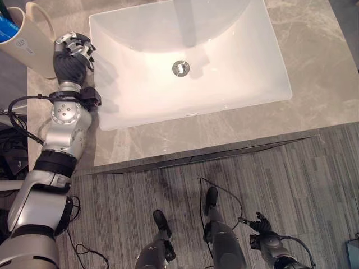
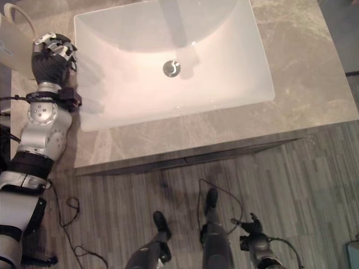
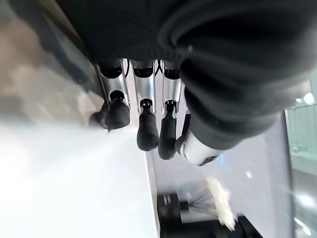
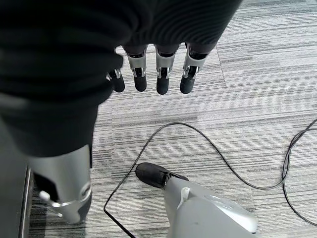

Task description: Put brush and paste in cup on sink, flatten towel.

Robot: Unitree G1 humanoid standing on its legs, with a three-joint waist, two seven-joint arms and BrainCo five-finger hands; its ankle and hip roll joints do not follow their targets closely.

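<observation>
The landmark is the white rectangular sink (image 1: 190,61), set into a grey marbled counter (image 1: 314,73). A round metal drain (image 1: 180,68) sits near the middle of the sink's floor.

The cup (image 1: 25,42), cream-coloured with a handle loop at its rim, stands on the counter off the sink's far left corner. A blue item (image 1: 8,25) stands inside the cup; whether it is the brush or the paste cannot be told.

The left hand (image 1: 73,53) is over the counter between the cup and the sink's left wall, just beside both. In the left wrist view, its fingers (image 3: 147,131) are curled closed in a row, with nothing between them. The thumb is mostly hidden behind the dark cover. The same view shows the sink's pale rim below the fingertips and, beyond it, a blurred white-bristled object (image 3: 220,203); its identity cannot be told.

The right hand (image 1: 261,224) hangs low, well away from the sink, on the near side of the counter and above the striped grey floor (image 1: 314,185). In the right wrist view, its fingers (image 4: 163,79) point down in a loose, straight row and hold nothing.

The counter to the right of the sink is bare stone. The counter's front edge runs along the near side of the sink, with the floor beginning directly below it.
</observation>
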